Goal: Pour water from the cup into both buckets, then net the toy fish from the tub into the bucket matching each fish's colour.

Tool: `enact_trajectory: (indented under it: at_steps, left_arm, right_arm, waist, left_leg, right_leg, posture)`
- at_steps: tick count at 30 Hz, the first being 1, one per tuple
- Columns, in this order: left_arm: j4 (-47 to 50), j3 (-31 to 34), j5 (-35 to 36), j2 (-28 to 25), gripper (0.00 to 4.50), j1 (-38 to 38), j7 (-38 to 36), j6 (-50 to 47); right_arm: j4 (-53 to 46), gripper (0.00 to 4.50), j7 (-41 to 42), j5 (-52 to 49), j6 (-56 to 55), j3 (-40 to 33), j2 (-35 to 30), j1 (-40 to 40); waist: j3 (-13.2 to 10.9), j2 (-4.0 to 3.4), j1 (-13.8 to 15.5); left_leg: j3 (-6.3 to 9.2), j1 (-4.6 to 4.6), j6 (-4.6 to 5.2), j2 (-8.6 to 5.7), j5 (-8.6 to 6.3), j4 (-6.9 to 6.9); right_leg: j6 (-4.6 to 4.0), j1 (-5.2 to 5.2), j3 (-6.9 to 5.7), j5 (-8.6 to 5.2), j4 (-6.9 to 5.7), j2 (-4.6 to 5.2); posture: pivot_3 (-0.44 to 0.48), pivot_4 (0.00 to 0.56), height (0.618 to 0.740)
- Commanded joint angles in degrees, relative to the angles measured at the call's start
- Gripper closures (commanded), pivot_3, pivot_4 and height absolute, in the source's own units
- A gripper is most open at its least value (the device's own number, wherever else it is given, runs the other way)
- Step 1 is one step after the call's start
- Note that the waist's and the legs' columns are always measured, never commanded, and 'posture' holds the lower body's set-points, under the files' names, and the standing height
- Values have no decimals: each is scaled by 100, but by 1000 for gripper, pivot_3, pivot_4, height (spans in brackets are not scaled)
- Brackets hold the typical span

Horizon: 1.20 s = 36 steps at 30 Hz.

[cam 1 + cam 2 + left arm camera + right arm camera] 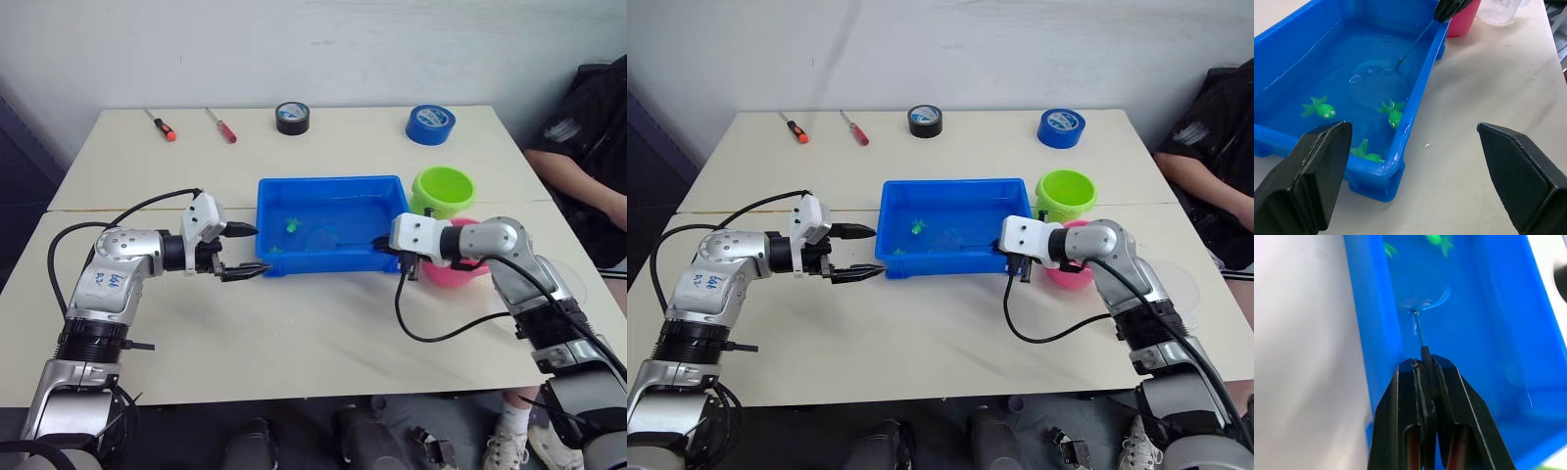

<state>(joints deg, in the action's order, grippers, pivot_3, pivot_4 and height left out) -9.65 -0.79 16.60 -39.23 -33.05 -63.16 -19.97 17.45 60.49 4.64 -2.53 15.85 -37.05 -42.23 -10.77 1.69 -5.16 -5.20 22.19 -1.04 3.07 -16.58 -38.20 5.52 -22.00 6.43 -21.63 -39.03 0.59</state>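
Note:
The blue tub point(328, 182) holds water and three green toy fish point(1320, 108) near its left end. My right gripper point(380, 243) is shut on the thin dark handle point(1415, 41) of the net, whose hoop point(1425, 298) lies in the water mid-tub with no fish in it. My left gripper point(253, 251) stands open at the tub's front left corner, holding nothing. The lime green bucket point(443, 191) stands right of the tub. In front of it, partly behind my right forearm, stands the pink bucket point(460, 271). The clear cup point(1497, 11) stands right of the pink bucket.
Along the table's far edge lie two screwdrivers point(162, 125), a black tape roll point(292, 117) and a blue tape roll point(430, 123). A person in dark clothes point(588, 137) sits at the right end of the table.

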Motion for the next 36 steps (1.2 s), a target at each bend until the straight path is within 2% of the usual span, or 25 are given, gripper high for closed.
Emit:
enact_trajectory:
  at_steps: [1, 13, 22, 27, 36]
  left_arm:
    - [197, 203, 77, -171, 23, 34, 9, -1]
    - [279, 302, 123, -140, 23, 10, 224, -101]
    - [-6, 284, 96, -26, 23, -307, 227, -105]
    - [-193, 320, 170, 85, 23, -523, 193, -80]
    - [-130, 489, 874, 730, 23, -1016, 370, -857]
  right_arm:
    - [79, 4500, 208, -242, 96, -58, 201, -168]
    - [-254, 4500, 385, -1111, 1725, -582, 479, -166]
    - [-939, 4500, 174, -1809, 2957, -1113, 384, 164]
    - [-1345, 4500, -15, -1985, 3230, -1389, 226, 421]
    - [-2826, 4500, -716, -2705, 4244, -2924, -543, 1307]
  waist:
    - [0, 0, 5]
    - [0, 0, 25]
    - [0, 0, 26]
    - [0, 0, 40]
    - [0, 0, 109]
  left_leg:
    - [1, 0, 0, 0, 0, 0]
    - [4, 2, 1, -1, 0, 1]
    - [4, 3, 0, -2, -1, 2]
    - [5, 4, 1, -3, -1, 3]
    - [11, 19, 1, -5, -2, 3]
  right_leg:
    - [0, 0, -1, 0, 0, 1]
    - [0, 1, -4, 0, 1, 7]
    - [0, 0, -5, 0, 2, 5]
    - [0, 0, -5, 0, 3, 5]
    - [0, -5, -7, 0, 10, 7]
  posture:
    - [0, 150, 740]
    - [0, 150, 740]
    - [0, 150, 740]
    - [0, 150, 740]
    - [0, 150, 740]
